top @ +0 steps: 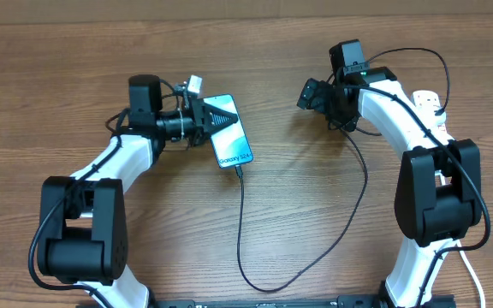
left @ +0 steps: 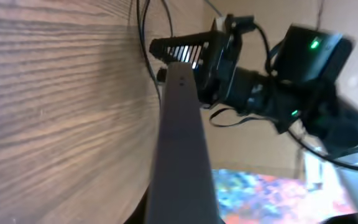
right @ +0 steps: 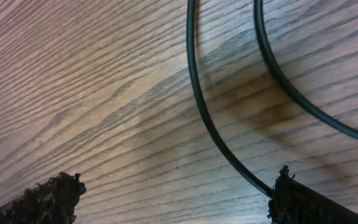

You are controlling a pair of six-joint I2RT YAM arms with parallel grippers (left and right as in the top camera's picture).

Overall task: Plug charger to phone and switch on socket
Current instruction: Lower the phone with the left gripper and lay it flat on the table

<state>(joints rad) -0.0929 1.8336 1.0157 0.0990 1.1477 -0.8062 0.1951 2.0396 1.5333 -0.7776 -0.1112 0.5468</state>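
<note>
I see the slim rectangular phone (top: 237, 145), glossy light-blue screen lit, left of centre above the wood-grain counter (top: 50, 94); my left gripper (top: 215, 121) pinches its upper end; the thin black charger (top: 242, 231) meets its lower edge; the right gripper (top: 308, 92) gapes wide.

A robotics lab bench: a left arm (top: 114, 167) and right arm (top: 400, 120) stand at a wood-grain table (top: 58, 68), tan board (top: 229, 5) beyond them.
</note>
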